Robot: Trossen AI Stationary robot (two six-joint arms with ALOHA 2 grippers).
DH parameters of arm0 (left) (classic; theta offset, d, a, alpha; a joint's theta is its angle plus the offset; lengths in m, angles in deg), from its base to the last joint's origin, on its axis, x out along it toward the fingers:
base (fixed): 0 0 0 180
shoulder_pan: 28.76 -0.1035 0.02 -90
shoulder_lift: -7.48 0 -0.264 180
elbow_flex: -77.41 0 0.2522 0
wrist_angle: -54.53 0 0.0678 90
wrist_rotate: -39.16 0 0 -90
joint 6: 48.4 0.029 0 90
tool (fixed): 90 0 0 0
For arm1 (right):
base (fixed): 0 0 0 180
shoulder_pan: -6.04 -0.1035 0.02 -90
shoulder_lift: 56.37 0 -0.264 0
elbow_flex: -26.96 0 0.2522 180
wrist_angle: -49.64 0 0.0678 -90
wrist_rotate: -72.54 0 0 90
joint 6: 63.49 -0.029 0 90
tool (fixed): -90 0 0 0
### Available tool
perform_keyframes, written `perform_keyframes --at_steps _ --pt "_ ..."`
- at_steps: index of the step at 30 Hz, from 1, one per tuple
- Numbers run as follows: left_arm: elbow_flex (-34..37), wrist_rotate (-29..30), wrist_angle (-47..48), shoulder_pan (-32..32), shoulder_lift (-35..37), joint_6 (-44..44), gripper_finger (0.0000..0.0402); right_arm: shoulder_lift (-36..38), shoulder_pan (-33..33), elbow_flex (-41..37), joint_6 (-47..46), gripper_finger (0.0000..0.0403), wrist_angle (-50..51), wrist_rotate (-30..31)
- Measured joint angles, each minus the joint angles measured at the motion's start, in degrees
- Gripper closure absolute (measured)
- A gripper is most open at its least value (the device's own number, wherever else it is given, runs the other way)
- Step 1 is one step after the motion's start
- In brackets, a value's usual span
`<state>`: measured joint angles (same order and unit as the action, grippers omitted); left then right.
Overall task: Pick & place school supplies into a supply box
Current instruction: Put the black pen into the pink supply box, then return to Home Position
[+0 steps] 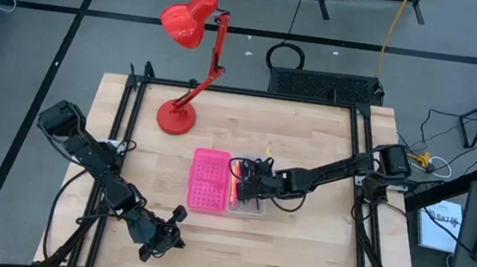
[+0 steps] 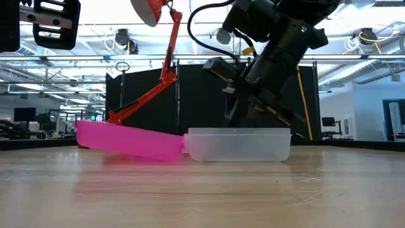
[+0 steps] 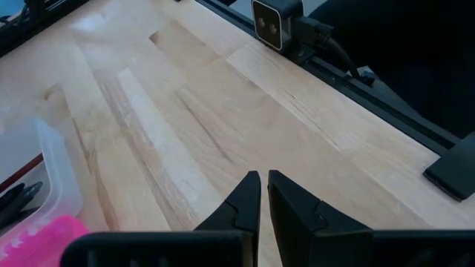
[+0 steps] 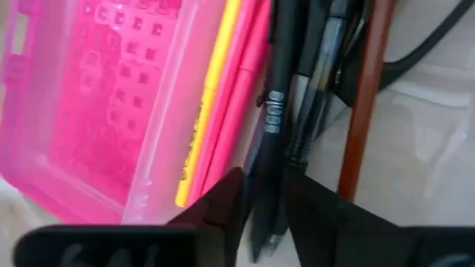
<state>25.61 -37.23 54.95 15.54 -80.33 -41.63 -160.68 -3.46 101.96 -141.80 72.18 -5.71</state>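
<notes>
Placing step: the right end effector (image 1: 245, 187) is down over the clear tray half (image 1: 246, 206) of the supply box (image 1: 209, 181), near the middle of the worktop (image 1: 310, 142), with a black pen (image 4: 273, 111) lying between its fingers.
Right end effector state: fingers slightly parted around the black pen; whether they grip it or have let go, I cannot tell from the right wrist view.
Left end effector: parked near 7 o'clock on the worktop (image 1: 173, 231), fingers closed with only a sliver between them and nothing in them, as the left wrist view (image 3: 265, 215) shows.
Supply box: lies open, pink half (image 2: 126, 140) toward 9 o'clock and tilted up at its outer edge, clear tray half toward 3 o'clock and flat on the worktop.
Supplies in the tray: a yellow pencil (image 4: 208, 96) and two pink ones (image 4: 241, 89) lie against the hinge side, then the black pen, more dark pens (image 4: 323, 81) and a brown pencil (image 4: 367, 89) toward the far wall.
Loose supplies: none visible on the bare wood in the high view; scissors not made out.
Progress: judged near the end, most items already boxed.
Next move calls for: releasing the pen fully, then lifting straight up so the fingers do not drag neighbouring pens out of the tray.
Bystander: a red desk lamp (image 1: 190, 45) stands near 11 o'clock, well apart from the box.
</notes>
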Motion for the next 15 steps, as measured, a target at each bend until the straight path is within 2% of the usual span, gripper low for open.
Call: perform_keyframes --at_steps 5,10,13,15 --pt "0.0 0.0 0.0 0.0 0.0 0.0 0.0364 0.5 -0.9 0.0 2.4 0.0276 -2.2 0.0" --pt "0.0 0.0 -0.6 0.0 0.0 0.2 0.0364 3.1 -1.9 0.0 6.0 0.0261 -3.5 0.1" --pt "0.0 -0.1 -1.2 0.1 0.0 0.3 0.0364 6.8 -2.3 0.0 10.4 0.0263 -1.6 0.3" --pt "0.0 -0.7 -1.3 0.0 0.0 0.4 0.0364 10.1 -2.5 0.0 17.9 0.0271 0.7 1.9"
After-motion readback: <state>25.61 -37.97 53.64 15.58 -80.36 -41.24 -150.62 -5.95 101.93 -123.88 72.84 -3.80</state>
